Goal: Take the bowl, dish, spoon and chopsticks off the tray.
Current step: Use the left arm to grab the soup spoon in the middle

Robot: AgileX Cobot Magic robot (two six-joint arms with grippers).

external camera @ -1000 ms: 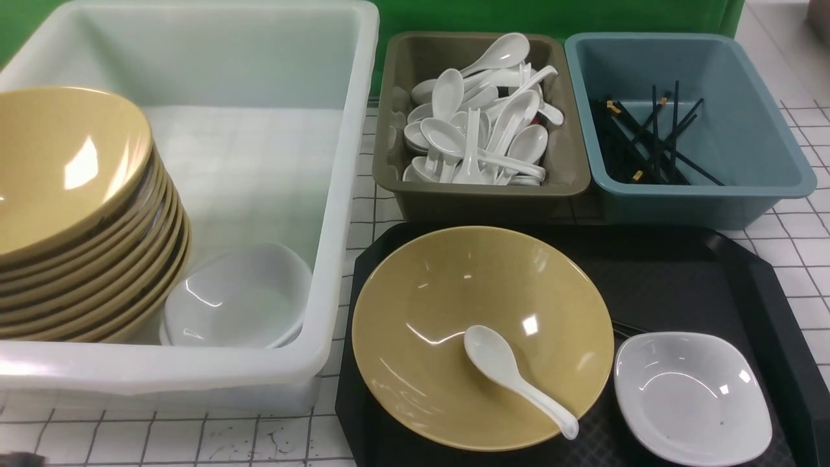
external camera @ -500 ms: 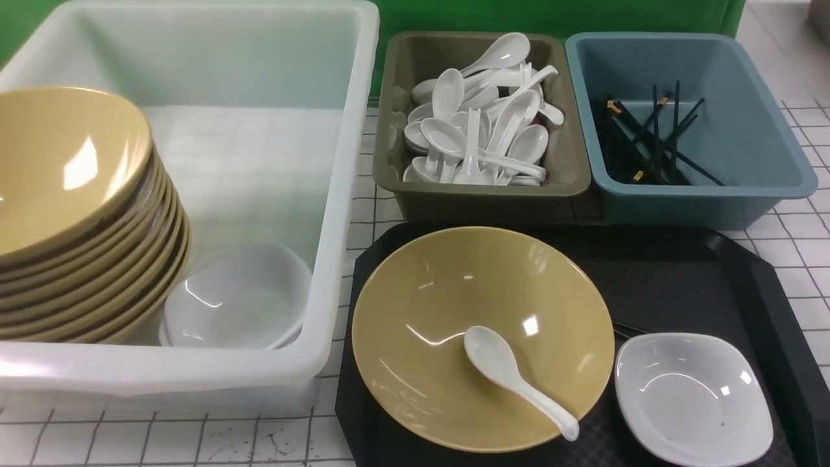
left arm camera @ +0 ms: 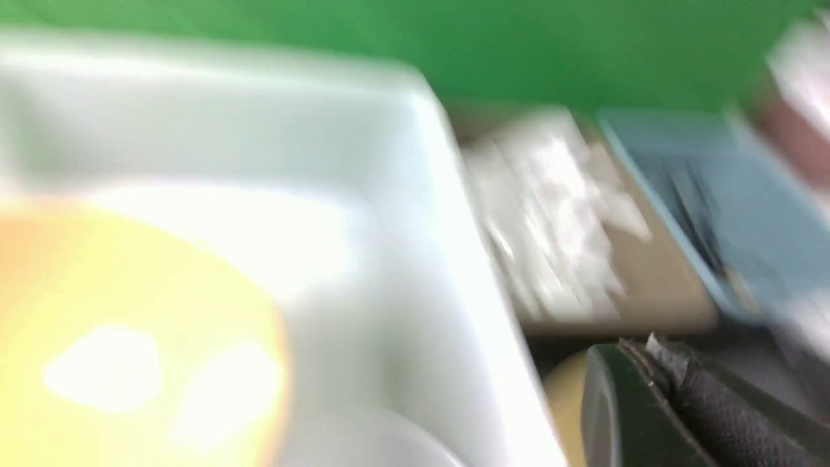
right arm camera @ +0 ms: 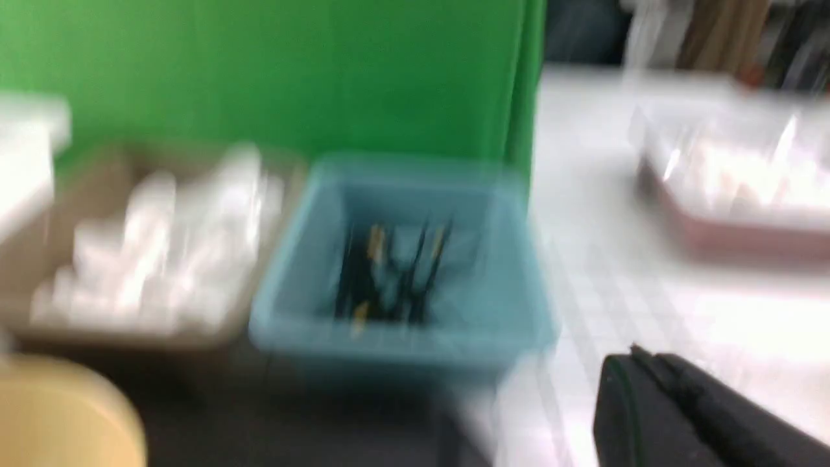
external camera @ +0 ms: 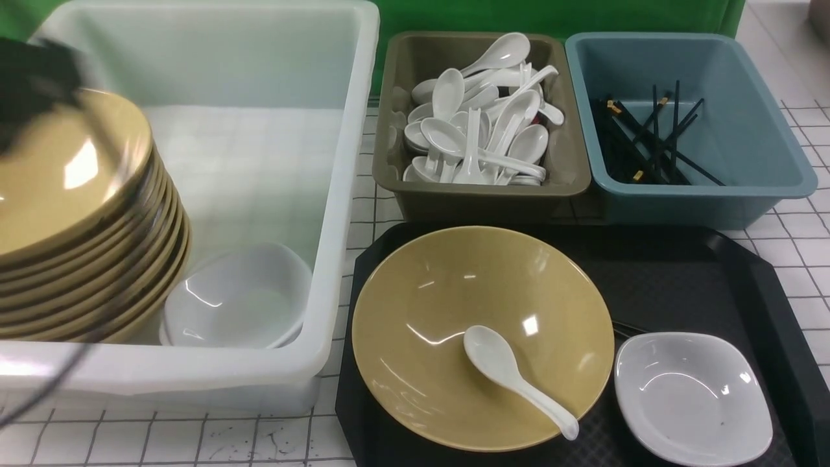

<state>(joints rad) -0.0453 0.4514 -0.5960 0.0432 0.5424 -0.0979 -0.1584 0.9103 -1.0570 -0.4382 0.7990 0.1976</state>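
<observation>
Bowl (external camera: 441,305) fills the 9 o'clock half of the tray (external camera: 681,272), and we see the spoon (external camera: 512,376) lying in it, handle toward 4 o'clock. At the bowl's 4 o'clock sits the dish (external camera: 692,397), with the chopsticks (external camera: 626,329) peeking out between them. The left gripper (left arm camera: 639,363) and right gripper (right arm camera: 639,370) are blurred, jaws together, and we see nothing in them

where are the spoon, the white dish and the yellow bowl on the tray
spoon (external camera: 517,381), front view, where scoop meets handle
dish (external camera: 692,397), front view, middle of its floor
bowl (external camera: 441,305), front view, bare inside left of the spoon
</observation>
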